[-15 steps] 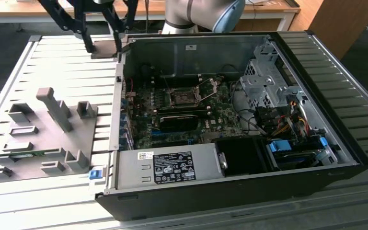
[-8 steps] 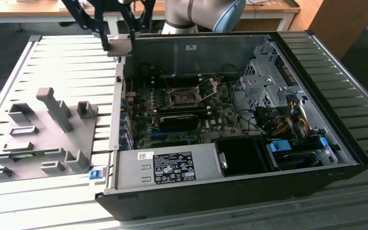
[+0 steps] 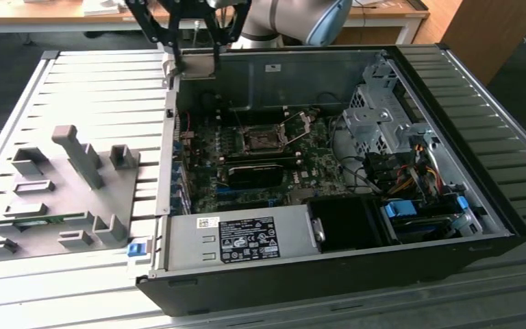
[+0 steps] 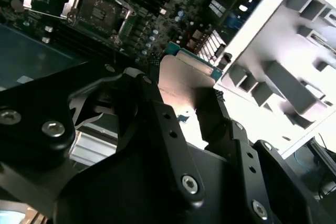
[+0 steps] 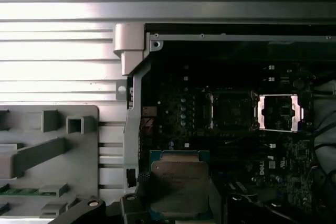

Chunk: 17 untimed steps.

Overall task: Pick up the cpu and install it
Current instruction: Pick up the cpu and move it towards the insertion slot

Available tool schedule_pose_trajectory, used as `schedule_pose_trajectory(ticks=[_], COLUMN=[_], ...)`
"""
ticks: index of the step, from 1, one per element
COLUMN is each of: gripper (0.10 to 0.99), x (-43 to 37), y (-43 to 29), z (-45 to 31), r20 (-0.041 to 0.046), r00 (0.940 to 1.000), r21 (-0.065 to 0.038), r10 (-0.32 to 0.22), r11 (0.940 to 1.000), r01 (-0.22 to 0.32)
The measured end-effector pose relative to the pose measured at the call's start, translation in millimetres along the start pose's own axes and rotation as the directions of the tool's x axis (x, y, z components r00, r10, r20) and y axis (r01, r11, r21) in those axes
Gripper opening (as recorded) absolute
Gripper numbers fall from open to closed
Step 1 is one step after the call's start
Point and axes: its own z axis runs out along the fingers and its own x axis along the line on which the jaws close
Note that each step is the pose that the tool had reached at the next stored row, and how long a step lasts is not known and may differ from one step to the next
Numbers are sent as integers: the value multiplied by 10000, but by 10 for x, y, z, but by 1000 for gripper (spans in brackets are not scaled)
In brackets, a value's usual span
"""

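Gripping the cpu [image 5: 178,179] by two opposite edges, the gripper [image 5: 178,208] held it above the open computer case's [image 3: 336,274] edge, well apart from the motherboard socket [image 5: 229,111]. Light, stiff and thin, it probably bore fragile underside contacts, so edges suited holding.

Straight down onto the socket [image 3: 263,139] looks wide open, with its hinged frame [image 5: 278,113] flipped up beside it. Tight bits for my gripper [image 5: 178,203] clamping the cpu [image 5: 179,179]: case wall [image 3: 166,137], cables [image 3: 382,175] and drive cage [image 3: 377,120] around the board.
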Motion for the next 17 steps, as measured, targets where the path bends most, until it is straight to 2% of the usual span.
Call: schedule_pose_trajectory(ticks=[8,17], gripper=[533,533], x=[-359,-705], y=[55,74], z=[59,82], r20=[3,73], r00=[10000,10000], r21=[0,-2], r10=[1,-2], r11=[10000,10000], r01=[-1,2])
